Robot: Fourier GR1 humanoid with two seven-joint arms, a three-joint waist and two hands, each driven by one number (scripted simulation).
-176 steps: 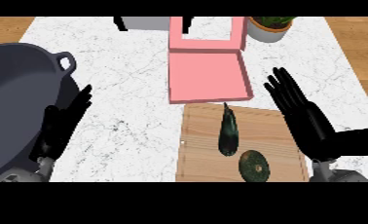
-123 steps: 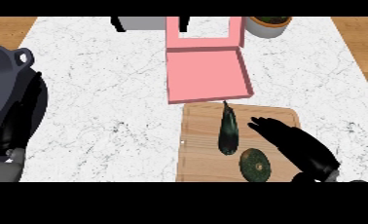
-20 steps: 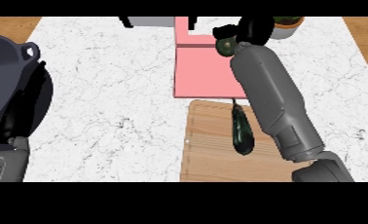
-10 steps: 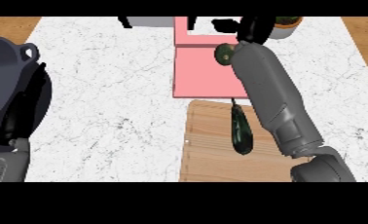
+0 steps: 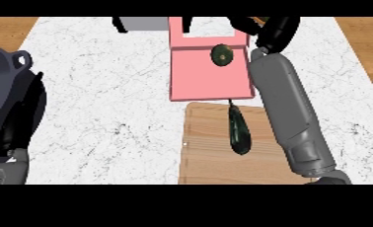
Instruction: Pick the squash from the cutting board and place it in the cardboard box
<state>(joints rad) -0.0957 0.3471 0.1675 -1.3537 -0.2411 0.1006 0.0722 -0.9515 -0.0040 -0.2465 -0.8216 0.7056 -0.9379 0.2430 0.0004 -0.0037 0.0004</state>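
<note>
The squash point(image 5: 221, 55), round and dark green, lies inside the pink box point(image 5: 197, 80) near its far right corner. My right hand point(image 5: 275, 29) hovers just beyond the box's right wall, open, with a small gap between it and the squash. Its grey forearm runs back over the right side of the wooden cutting board point(image 5: 207, 164). My left hand point(image 5: 25, 110) rests open at the left edge of the head view.
A long dark green vegetable point(image 5: 238, 131) remains on the cutting board, right beside my forearm. A dark pot point(image 5: 10, 70) sits at the left edge, partly behind my left hand. A grey object point(image 5: 148, 23) stands at the back edge.
The squash has left my right hand and come down onto the box floor. The hand has opened and shifted slightly right, away from it. The left hand has not moved.
</note>
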